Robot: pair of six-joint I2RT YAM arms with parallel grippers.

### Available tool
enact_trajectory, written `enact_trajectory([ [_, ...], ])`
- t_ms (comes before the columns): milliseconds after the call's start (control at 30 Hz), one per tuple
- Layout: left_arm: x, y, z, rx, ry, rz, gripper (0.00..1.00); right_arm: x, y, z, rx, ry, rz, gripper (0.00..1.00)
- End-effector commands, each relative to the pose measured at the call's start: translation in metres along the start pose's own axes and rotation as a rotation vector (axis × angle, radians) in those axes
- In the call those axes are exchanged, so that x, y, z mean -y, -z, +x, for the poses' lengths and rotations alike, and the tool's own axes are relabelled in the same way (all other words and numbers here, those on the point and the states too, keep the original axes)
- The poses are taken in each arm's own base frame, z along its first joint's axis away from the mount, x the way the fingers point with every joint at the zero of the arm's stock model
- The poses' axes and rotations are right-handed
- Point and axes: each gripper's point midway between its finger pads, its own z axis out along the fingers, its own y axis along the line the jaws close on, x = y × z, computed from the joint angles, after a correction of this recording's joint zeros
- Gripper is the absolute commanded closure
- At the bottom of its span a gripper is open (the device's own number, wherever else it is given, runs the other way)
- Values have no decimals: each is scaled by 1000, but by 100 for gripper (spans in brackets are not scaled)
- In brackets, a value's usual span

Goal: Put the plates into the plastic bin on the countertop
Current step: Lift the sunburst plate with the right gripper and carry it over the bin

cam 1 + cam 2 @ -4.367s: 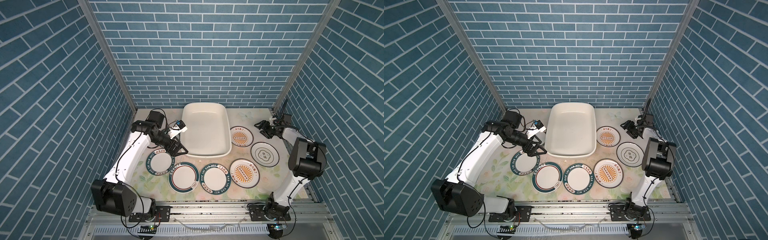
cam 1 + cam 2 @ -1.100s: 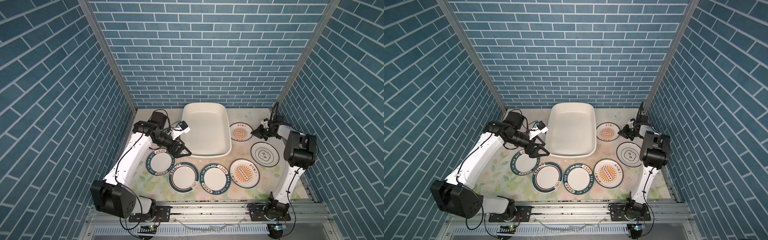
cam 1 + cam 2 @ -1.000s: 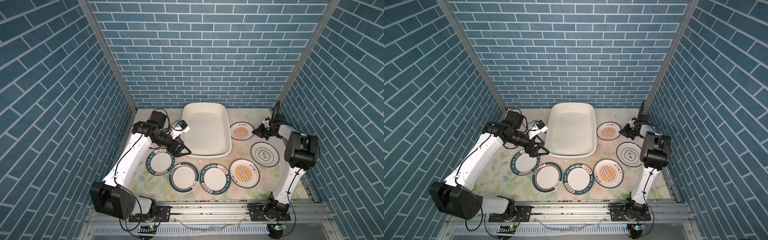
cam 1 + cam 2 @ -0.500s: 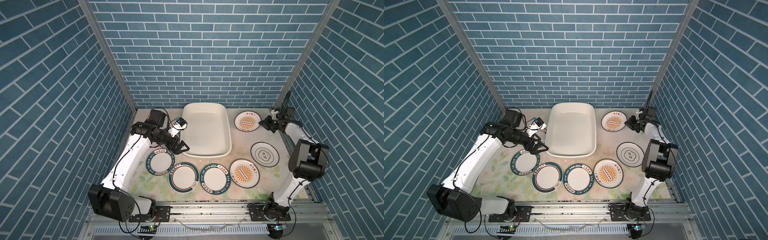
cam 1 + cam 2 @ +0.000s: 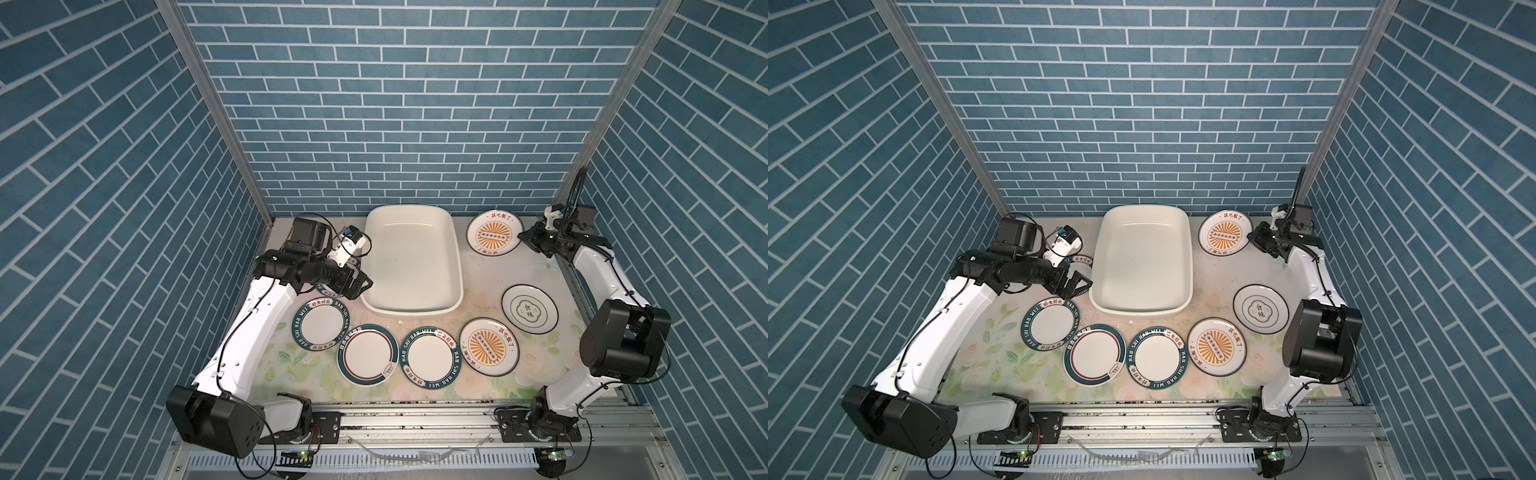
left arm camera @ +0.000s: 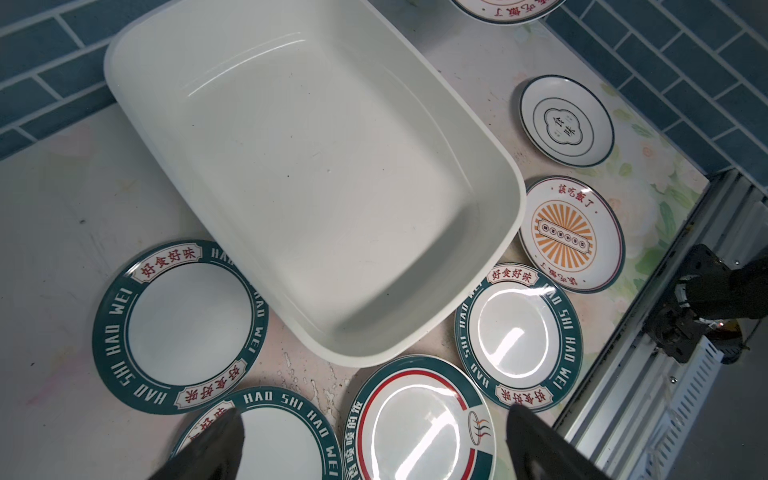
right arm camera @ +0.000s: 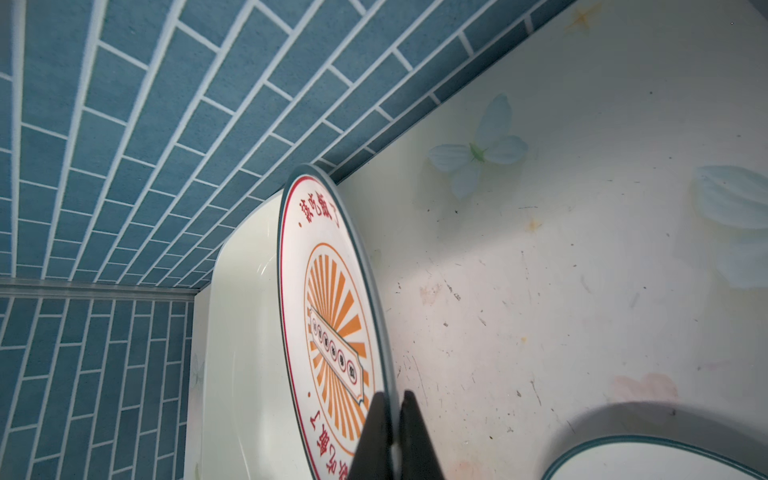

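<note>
R gripper [image 5: 524, 237] is clamping tight on the rim of the sunburst plate [image 5: 493, 232]. You're holding it raised over the countertop [image 5: 482, 286], just right of the plastic bin [image 5: 411, 311], at its far end. L gripper [image 5: 362, 284] is hanging w/ jaws wide, gripping nothing, by the bin's near-left corner. Five more plates [image 5: 434, 357] are lying flat in front of and right of the bin. A lettered plate [image 5: 1080, 259] is showing partly under the L arm.
</note>
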Motion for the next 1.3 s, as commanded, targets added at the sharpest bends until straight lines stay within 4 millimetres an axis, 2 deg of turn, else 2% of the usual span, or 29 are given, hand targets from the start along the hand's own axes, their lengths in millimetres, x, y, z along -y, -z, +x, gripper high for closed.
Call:
enact_trajectory([
  [0,-11,3,-2,30,18,-81,0,-52,14,-7,34,55,-51,100],
  [233,-12,11,0,57,4,-116,1,-124,-22,10,-7,114,-147,100],
  [400,-8,21,-5,82,1,-120,0,-164,-69,36,-62,133,-193,100],
  [567,-2,29,-10,100,-22,-106,0,-189,-117,63,-99,118,-227,100],
  [800,9,30,-10,114,-30,-48,0,-191,-176,85,-93,43,-204,100],
  [900,15,31,-10,120,-25,-18,1,-190,-194,89,-74,-12,-205,100],
  [967,17,31,-11,125,-23,-4,0,-180,-213,98,-79,-40,-187,100],
  [1133,25,33,-11,135,-21,38,0,-178,-238,105,-96,-98,-201,100],
  [1267,31,32,-11,141,-19,69,0,-173,-249,109,-90,-111,-186,100],
])
